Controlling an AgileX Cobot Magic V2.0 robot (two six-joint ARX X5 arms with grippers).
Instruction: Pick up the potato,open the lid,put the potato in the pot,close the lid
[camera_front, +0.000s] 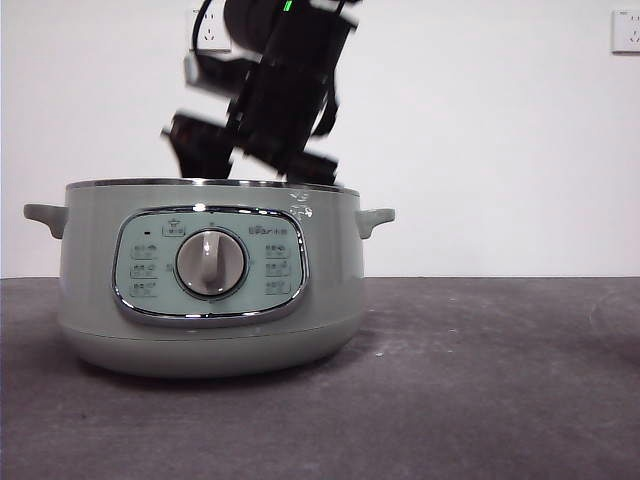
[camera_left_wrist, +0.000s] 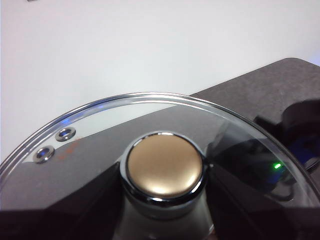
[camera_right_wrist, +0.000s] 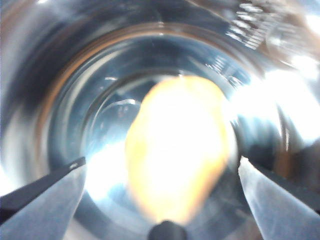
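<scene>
Right wrist view: my right hand (camera_right_wrist: 160, 170), spread, hangs inside pot (camera_front: 210, 290) over freed potato (camera_right_wrist: 177, 150); left hand pinches lid (camera_left_wrist: 150, 130) clear.

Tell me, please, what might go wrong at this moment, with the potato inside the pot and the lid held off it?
1. The right pincer is open, reaching into the pot above the potato; lifting out at an angle could catch the rim.
2. The left pincer appears to hold the lid by its knob; a slipping grip could drop the glass.
3. Lowering the lid too early could strike the right arm.
</scene>
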